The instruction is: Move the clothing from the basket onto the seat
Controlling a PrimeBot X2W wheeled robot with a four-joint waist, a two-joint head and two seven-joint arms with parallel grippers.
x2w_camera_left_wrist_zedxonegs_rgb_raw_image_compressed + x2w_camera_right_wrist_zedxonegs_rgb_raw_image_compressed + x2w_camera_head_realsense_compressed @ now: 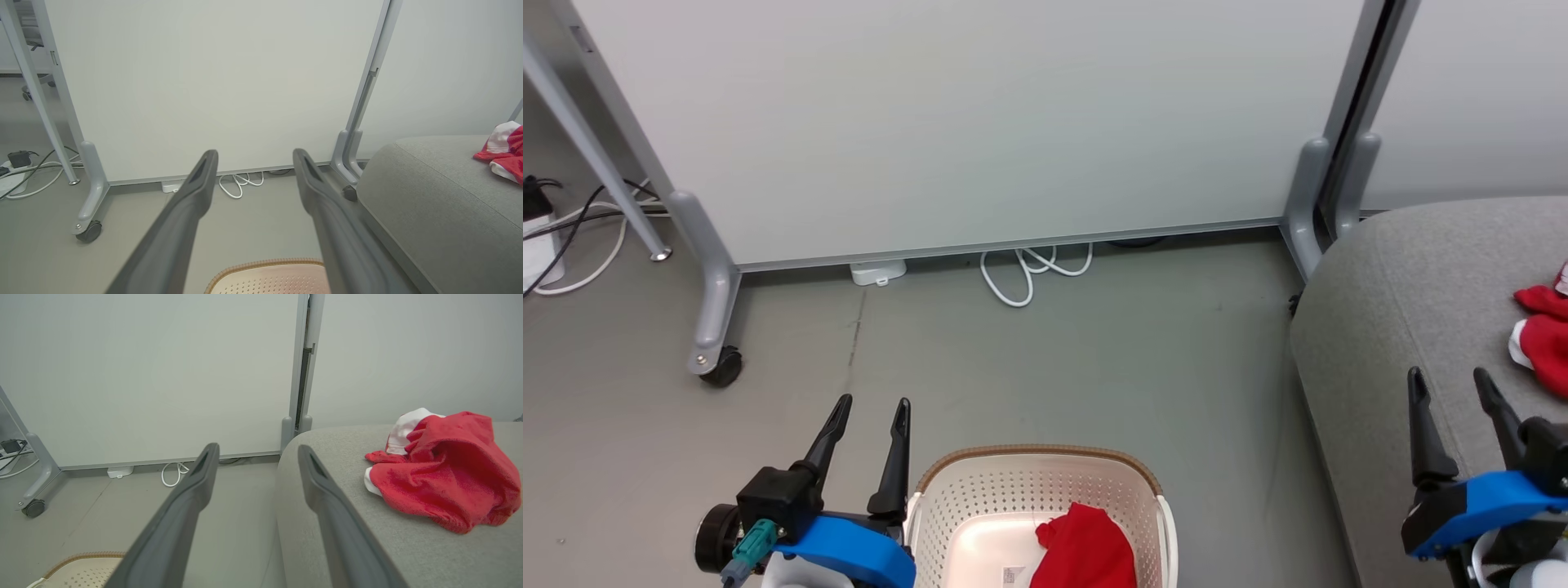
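Task status, judged from the present layout: partly complete; one of two garments is on the seat, one is left to move.

Done: the first garment (445, 473), red with white trim, lies crumpled on the seat (1405, 286); the seat stands to the right of the basket (1045, 454); this garment is well apart from the basket, back from the seat edge that faces the basket.

Left: the second garment (1088, 545), red, lies bunched inside the basket, toward the basket's right wall; bare base with a small label shows beside it.

Gripper state: the left gripper (872, 403) stands just beside the basket's left rim, fingers spread wide, nothing between them; the right gripper (1447, 376) stands well to the right of the basket, over the seat's near part, fingers equally wide apart, nothing held; neither gripper touches a garment.

Count:
- garments: two; one in the basket, one to the right of it on the seat;
- basket: one;
- seat: one;
- grippers: two, both empty;
- white cable (1025, 273) coiled on the floor beyond the basket: one.

Remaining work, as a judgement: reach into the basket, take the second garment, carry it right of the basket and release it on the seat.
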